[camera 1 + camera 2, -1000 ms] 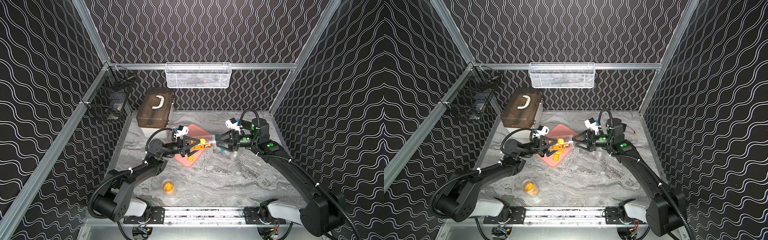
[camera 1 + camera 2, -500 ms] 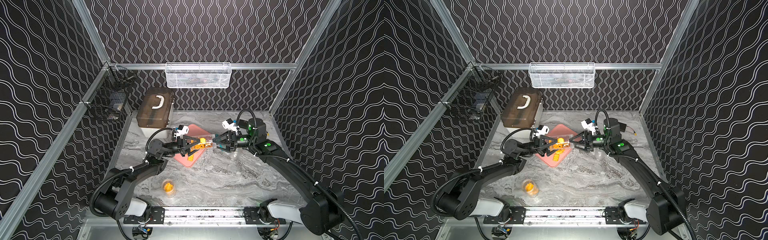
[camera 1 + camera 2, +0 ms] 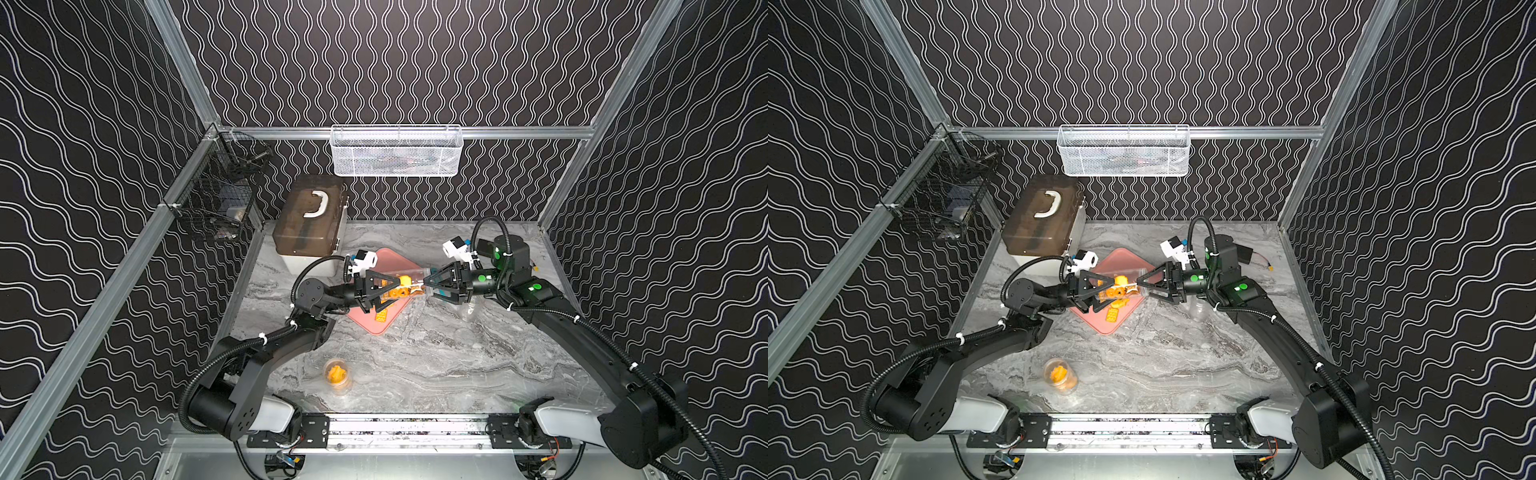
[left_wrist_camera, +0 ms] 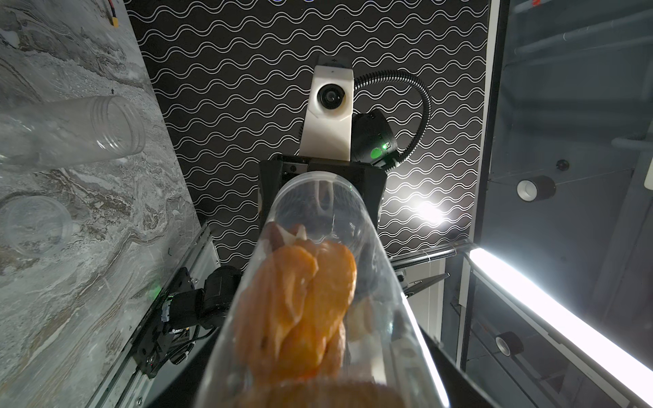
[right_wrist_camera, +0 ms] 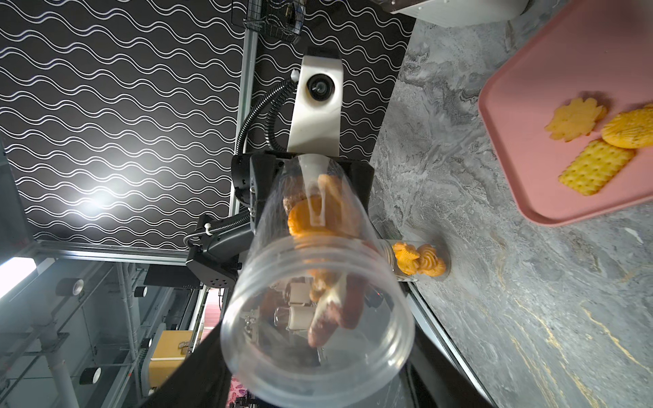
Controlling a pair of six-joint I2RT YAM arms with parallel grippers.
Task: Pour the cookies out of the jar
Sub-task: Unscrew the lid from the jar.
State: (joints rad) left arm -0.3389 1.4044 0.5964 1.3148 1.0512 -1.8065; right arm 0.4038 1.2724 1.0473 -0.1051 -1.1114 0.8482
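Observation:
A clear plastic jar (image 3: 409,282) hangs level above the pink tray (image 3: 386,259), and orange and brown cookies (image 4: 300,300) are packed inside it. My left gripper (image 3: 392,291) is shut on the jar's base end. My right gripper (image 3: 427,286) meets the jar from the other side, with its dark fingers set on either side of the ribbed clear lid end (image 5: 318,318). Three yellow cookies (image 5: 593,152) lie loose on the tray (image 5: 565,53): a flower, a round and a rectangle.
An empty clear jar (image 4: 70,130) stands upright on the marble right of the tray, with a loose clear lid (image 4: 35,222) beside it. A small jar of orange cookies (image 3: 337,374) stands at the front. A brown box (image 3: 309,224) sits at the back left, below wire baskets (image 3: 395,151).
My right gripper has moved left up to the jar's lid end and drawn its jaws in around it. The left gripper and jar have stayed put.

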